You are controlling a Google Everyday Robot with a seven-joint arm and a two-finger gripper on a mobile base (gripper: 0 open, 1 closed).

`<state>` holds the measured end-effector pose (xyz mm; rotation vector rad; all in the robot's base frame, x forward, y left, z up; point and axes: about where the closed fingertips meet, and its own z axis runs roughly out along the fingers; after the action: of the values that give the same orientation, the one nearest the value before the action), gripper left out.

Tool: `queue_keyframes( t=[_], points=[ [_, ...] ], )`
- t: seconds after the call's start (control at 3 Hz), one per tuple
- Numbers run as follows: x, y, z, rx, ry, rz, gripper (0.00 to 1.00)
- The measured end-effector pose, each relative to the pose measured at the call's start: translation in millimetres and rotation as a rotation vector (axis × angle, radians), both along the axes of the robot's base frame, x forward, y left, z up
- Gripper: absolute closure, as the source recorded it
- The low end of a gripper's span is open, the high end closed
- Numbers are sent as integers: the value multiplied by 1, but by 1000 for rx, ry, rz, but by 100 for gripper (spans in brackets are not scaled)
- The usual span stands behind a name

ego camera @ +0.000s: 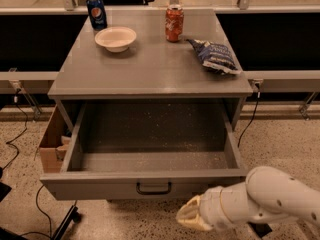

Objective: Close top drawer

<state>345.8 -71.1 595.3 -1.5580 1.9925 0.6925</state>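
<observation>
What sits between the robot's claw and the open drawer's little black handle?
Nothing. In the camera view the gripper hangs below and right of the handle on the top drawer, with only bare drawer front and speckled floor between.

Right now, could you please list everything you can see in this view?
top drawer: one, grey, pulled open
handle: one, black, drawer front centre
cabinet: one, grey, centre
blue can: one, blue, top back-left
orange can: one, orange-red, top back-centre
bowl: one, cream, beside blue can
snack bag: one, dark blue, top right
cardboard box: one, brown, floor left
arm: one, white, bottom right
pincer: one, cream, below drawer front, right of handle
</observation>
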Motion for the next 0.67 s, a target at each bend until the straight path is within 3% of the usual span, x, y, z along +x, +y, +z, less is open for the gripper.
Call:
queue_keyframes(
  t=[0.33,0.67],
  points=[
    [55,-7,-5,76,-37,4,100],
    [54,-7,-5,76,-37,4,100]
  ],
)
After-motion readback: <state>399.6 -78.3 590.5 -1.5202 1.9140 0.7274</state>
